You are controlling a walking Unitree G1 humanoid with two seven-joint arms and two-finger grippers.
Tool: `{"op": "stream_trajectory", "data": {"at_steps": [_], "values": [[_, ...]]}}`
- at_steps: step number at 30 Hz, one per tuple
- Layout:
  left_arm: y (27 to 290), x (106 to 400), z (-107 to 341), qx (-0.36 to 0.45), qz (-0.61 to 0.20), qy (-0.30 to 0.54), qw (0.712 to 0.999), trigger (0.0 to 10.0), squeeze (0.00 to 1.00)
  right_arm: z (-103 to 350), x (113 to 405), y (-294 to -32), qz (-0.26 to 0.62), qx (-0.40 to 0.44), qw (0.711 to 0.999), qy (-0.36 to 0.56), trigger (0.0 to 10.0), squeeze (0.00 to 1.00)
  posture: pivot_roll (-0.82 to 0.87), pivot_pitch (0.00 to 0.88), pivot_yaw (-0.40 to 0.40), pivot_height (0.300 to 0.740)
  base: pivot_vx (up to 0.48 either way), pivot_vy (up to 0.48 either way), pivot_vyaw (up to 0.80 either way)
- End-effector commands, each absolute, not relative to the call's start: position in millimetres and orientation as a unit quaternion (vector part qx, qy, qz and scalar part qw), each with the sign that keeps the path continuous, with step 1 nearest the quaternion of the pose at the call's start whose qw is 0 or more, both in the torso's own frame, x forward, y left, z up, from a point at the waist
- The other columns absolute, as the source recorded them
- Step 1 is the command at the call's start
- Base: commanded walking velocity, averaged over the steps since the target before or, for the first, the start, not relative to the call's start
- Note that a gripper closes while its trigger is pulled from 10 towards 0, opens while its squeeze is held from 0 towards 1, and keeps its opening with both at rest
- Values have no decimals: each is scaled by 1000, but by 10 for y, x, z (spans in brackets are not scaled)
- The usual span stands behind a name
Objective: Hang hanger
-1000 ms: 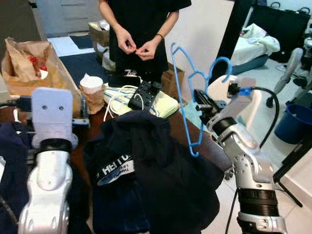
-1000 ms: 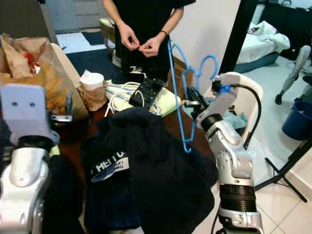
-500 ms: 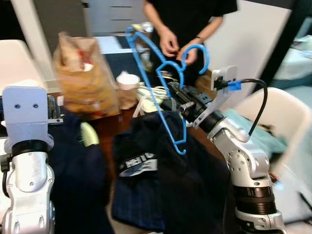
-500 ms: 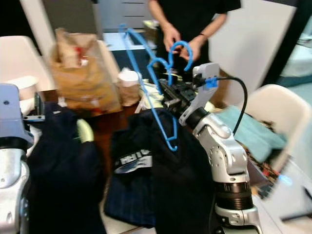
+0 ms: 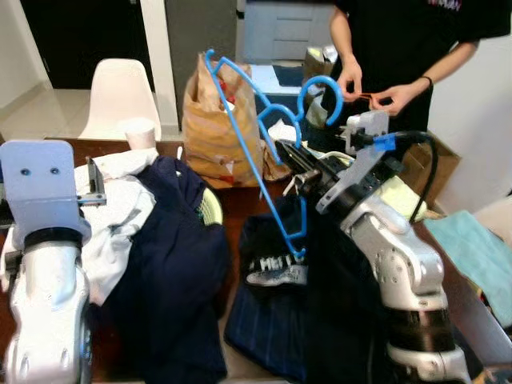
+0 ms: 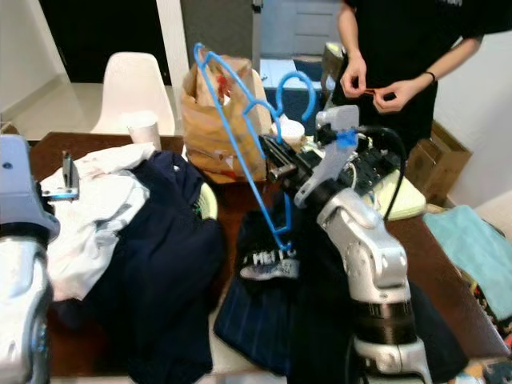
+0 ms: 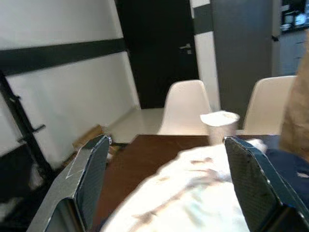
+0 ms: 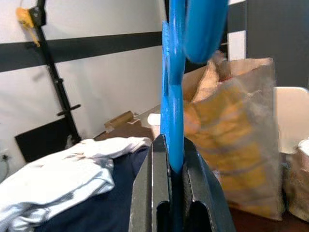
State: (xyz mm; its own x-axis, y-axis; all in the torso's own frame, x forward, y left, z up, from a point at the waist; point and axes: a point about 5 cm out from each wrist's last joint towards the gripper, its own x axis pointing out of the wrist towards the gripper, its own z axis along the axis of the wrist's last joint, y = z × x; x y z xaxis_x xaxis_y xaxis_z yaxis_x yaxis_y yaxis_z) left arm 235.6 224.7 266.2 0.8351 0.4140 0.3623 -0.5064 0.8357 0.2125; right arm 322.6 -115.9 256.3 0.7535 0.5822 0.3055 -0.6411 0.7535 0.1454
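Observation:
A blue plastic hanger (image 5: 238, 120) is held upright above the table, its hook (image 5: 330, 86) toward the person. My right gripper (image 5: 282, 152) is shut on the hanger's neck; in the right wrist view the blue plastic (image 8: 173, 111) sits clamped between the two black fingers (image 8: 158, 193). My left gripper (image 7: 169, 159) is raised over the white garment with its fingers (image 7: 89, 179) wide apart and nothing between them. The left arm (image 5: 48, 240) stands at the table's left front.
The brown table (image 5: 240, 204) carries a white garment (image 5: 120, 208), a navy garment (image 5: 168, 256), dark clothing with a white label (image 5: 276, 272), a paper bag (image 5: 216, 120) and a paper cup (image 5: 138, 132). A person (image 5: 400, 48) stands behind at the right. A white chair (image 5: 120, 88) is behind the table.
The whole view has swung left, so the camera has turned. My right gripper still holds the hanger, which now stands over the middle of the table.

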Motion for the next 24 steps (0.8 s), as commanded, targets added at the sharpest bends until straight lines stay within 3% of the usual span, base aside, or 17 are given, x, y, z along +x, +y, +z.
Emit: {"op": "stream_trajectory", "data": {"at_steps": [1, 5, 13, 14, 17, 24], "values": [[2292, 2408, 2691, 155, 231, -158, 947, 10000, 0, 2533, 3263, -1223, 306, 118, 938, -115, 10000, 0, 109, 0, -63, 740, 0, 0, 0], [2572, 2538, 2677, 165, 244, -136, 946, 10000, 0, 2529, 3294, -1262, 288, 119, 944, -110, 10000, 0, 97, 0, -56, 740, 0, 0, 0], [2843, 2726, 2519, 217, 247, -82, 941, 10000, 0, 2528, 3297, -1275, 279, 123, 946, -108, 10000, 0, 79, 0, -54, 740, 0, 0, 0], [2984, 2782, 2424, 219, 265, -56, 937, 10000, 0, 2527, 3294, -1278, 278, 123, 947, -107, 10000, 0, 72, 0, -54, 740, 0, 0, 0], [3225, 2865, 2240, 193, 292, -16, 936, 10000, 0, 2530, 3287, -1290, 275, 123, 948, -106, 10000, 0, 64, 0, -53, 740, 0, 0, 0], [3338, 2995, 2202, 147, 278, -22, 949, 10000, 0, 2582, 3238, -1396, 267, 111, 952, -103, 10000, 0, -1, 0, -62, 740, 0, 0, 0]]}}
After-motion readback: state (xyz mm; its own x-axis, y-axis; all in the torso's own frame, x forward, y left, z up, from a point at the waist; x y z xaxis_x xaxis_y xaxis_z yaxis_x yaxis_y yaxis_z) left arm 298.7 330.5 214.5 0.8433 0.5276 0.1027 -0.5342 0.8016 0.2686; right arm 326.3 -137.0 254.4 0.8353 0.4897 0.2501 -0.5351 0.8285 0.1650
